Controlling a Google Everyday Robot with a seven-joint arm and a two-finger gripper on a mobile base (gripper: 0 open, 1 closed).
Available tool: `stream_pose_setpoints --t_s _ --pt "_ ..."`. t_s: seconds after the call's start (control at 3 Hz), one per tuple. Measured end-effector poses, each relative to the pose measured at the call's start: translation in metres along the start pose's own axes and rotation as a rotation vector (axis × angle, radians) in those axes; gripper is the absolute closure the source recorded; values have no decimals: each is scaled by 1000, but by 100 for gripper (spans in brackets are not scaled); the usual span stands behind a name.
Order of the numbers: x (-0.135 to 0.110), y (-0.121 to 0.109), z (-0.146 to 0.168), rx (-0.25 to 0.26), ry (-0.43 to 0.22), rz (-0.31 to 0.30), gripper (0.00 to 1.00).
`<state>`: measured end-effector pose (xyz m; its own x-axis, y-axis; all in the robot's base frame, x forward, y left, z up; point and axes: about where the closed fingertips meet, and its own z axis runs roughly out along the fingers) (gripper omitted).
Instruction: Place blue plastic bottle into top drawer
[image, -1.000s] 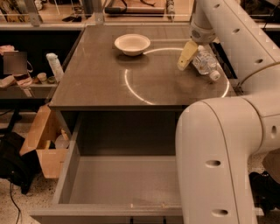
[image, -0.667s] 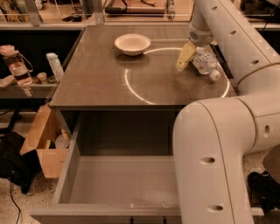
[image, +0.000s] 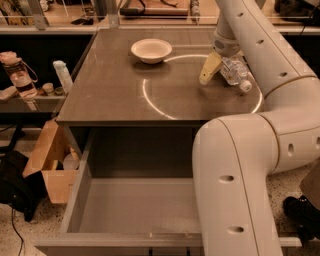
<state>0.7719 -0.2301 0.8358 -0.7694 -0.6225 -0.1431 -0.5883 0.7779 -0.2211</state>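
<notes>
**Fig.** Change vs. approx. 1 s earlier: very little. The pincer (image: 212, 67) stays low over the far-right part of the desk (image: 110, 95), just beside the blue plastic bottle (image: 234, 71), on the bottle's left. Whether the pincer is open or closed cannot be told. The bottle lies on its side in the same spot as before, white cap toward the near right, resting on the desk and not lifted. The robot arm (image: 240, 190) in the foreground has shifted slightly left.

Meaning (judgement): grasp stage, hold not yet evident; carry to the drawer not begun.

The top drawer (image: 130, 215) stands pulled out below the desk's front edge. Its visible inside is plain grey, and its right part is hidden by the arm.

Surface: dark matt desk top w/ a thin white ring (image: 144, 95) on it. A white bowl (image: 151, 50) sits at far centre, well apart from the bottle.

Room: at left, a lower shelf w/ a pink-lidded clear bottle (image: 17, 70) and a slim white bottle (image: 62, 75). A cardboard box (image: 47, 165) stands beside the drawer, and a black bag (image: 15, 187) lies on the speckled floor (image: 12, 235).
</notes>
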Motion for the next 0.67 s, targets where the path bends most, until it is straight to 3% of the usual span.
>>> stream_pose_setpoints --t_s 0.67 --pt "0 0 0 0 0 0 42"
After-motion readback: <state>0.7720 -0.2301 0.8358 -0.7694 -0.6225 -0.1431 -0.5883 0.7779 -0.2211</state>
